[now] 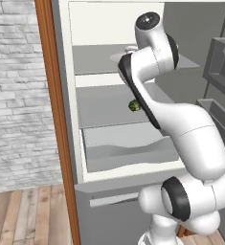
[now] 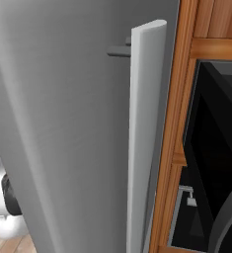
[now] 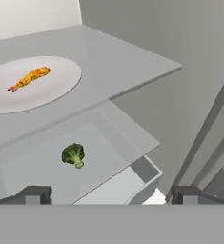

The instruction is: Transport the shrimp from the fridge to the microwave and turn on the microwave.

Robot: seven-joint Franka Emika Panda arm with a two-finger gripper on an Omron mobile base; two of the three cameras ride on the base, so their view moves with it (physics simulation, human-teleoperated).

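Observation:
The shrimp (image 3: 30, 78) is a small curved orange piece lying on a white plate (image 3: 56, 93) on an upper grey shelf of the fridge (image 1: 109, 28), whose door stands open. My gripper (image 3: 112, 195) hovers in front of and above the shelves, open wide, with nothing between its fingertips (image 3: 35, 194). The shrimp lies well ahead of it, to the upper left in the hand view. In the left base view my arm reaches into the fridge and covers the hand. The microwave (image 2: 211, 143) is the black box in the wooden cabinet at the right.
A green broccoli floret (image 3: 74, 155) sits on the lower shelf (image 1: 104, 103), also seen as the broccoli (image 1: 134, 105). Below it is a pale drawer (image 1: 128, 148). The open grey fridge door (image 2: 63, 123) stands between me and the microwave. A brick wall (image 1: 13, 95) is at the left.

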